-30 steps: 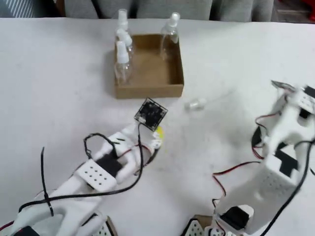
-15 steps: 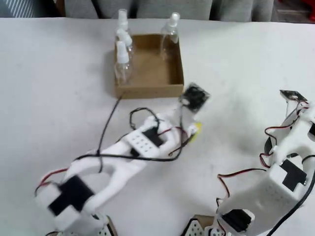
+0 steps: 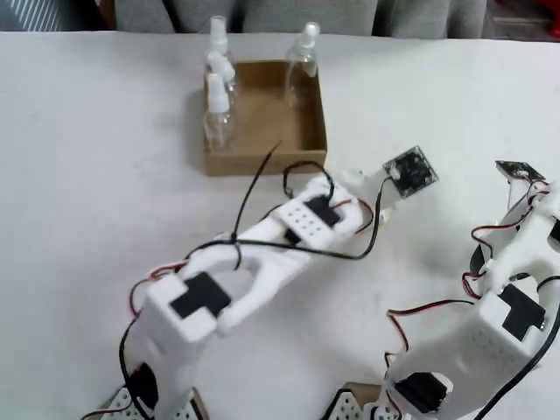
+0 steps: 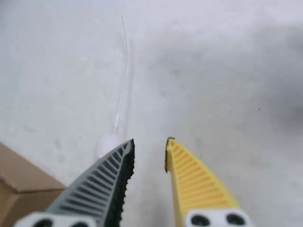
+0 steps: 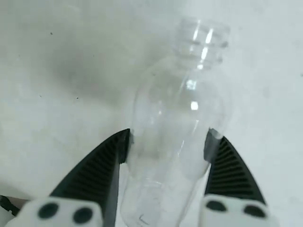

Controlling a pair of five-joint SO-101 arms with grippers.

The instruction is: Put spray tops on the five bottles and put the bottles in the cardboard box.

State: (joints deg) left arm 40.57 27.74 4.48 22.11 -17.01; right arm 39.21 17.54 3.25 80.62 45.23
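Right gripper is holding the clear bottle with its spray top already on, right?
Not quite. The right gripper holds the clear bottle, but the bottle's threaded neck is open, with nothing fitted on it yet; the right wrist view shows this.

White table (image 3: 96,175) bearing cardboard box (image 3: 262,163)

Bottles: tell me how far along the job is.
Done: four capped bottles stand in the cardboard box. In hand: the right gripper holds the fifth bottle, its neck bare; the left gripper hangs open over the last spray top on the table. Left: fit that top, box the bottle.
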